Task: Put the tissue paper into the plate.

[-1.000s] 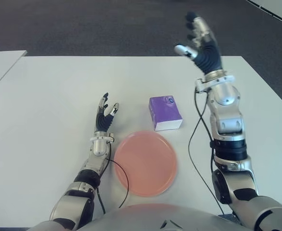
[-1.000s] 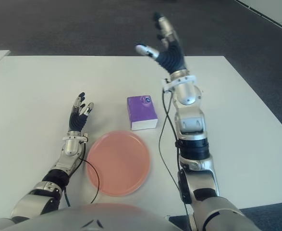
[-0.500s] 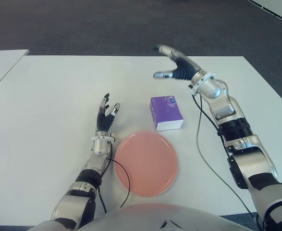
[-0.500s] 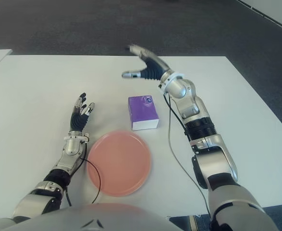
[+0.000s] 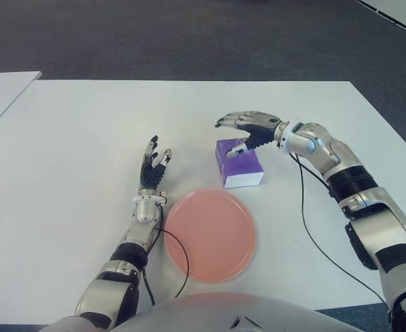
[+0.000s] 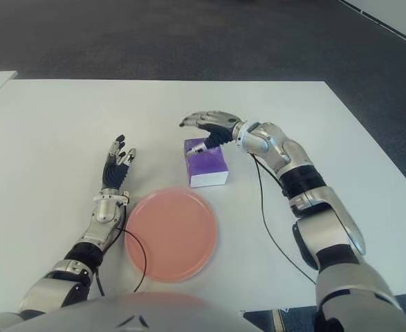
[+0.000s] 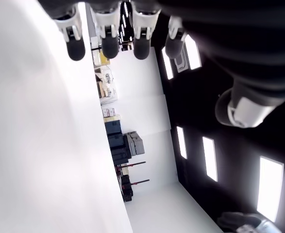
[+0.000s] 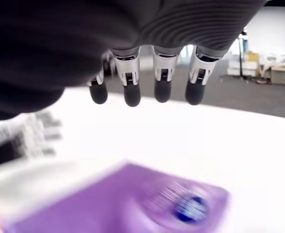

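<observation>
Nearest the robot's body, on the white tabletop (image 5: 64, 207), lies the round, flat, salmon-pink plate (image 5: 211, 234), and nothing is in it. A thin black cable (image 5: 178, 259) from the left forearm curves along its left rim.

Just to the left of the plate shows the left hand (image 5: 151, 166), palm facing right with its dark fingers (image 7: 105, 43) pointing away from the robot, loosely spread and holding nothing. It takes no part in the work; whether its wrist touches the table cannot be told from these views.

Just beyond the plate's far edge, close to it but apart, sits the small purple tissue pack (image 5: 238, 163), a squat box shape with a white lower edge and a blue-and-white mark on its top face. It stands flat on the table, outside the plate.

Over the pack hovers the right hand (image 5: 247, 127), reaching in from the right side with its palm turned down. Its four fingers (image 8: 154, 77) are stretched out and spread above the purple top, and the thumb (image 5: 238, 147) dips toward the pack's upper face. In the right wrist view a clear gap shows between the fingertips and the pack, so nothing is grasped; the hand is released and empty.

As a judgement, the task is at its very start: the reach is nearly made, but the grasp, the lift and the short carry toward the robot into the plate are all left to do.
</observation>
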Tool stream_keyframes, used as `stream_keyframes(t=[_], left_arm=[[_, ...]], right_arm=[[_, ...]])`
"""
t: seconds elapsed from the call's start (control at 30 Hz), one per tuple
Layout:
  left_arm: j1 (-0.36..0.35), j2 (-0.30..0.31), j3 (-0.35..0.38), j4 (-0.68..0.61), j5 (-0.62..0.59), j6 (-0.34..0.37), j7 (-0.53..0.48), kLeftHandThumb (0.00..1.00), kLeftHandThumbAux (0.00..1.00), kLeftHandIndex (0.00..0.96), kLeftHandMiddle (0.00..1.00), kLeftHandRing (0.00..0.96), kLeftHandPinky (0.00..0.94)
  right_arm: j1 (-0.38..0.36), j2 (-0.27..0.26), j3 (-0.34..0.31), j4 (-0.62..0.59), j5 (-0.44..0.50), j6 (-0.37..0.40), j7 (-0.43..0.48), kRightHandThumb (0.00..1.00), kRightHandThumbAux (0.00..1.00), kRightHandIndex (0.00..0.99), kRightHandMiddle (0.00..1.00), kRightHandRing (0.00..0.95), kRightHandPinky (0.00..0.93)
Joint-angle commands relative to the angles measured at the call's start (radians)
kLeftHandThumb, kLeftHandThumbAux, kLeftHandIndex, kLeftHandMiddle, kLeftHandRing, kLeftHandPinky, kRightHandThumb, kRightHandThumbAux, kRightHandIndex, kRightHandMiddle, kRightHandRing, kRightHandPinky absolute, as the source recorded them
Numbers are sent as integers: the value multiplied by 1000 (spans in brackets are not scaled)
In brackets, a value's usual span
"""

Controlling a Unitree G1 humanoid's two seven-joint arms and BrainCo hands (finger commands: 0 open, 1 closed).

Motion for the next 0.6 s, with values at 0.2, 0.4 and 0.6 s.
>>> stream_keyframes(t=[0.2,0.4,0.6], left_arm=[[81,-10,-9,37,13,-33,5,0,407,0,0,0,0],[83,-13,-4,37,17,-38,22,0,408,0,0,0,0],[84,-10,-5,37,21,-34,33,4,411,0,0,0,0]], right_arm=[[-65,-31,87,170,-146,-81,-111,345,157,0,0,0,0],[-76,-32,108,213,-171,-84,-118,327,149,0,0,0,0],[-58,-37,125,216,-175,-79,-102,347,150,0,0,0,0]])
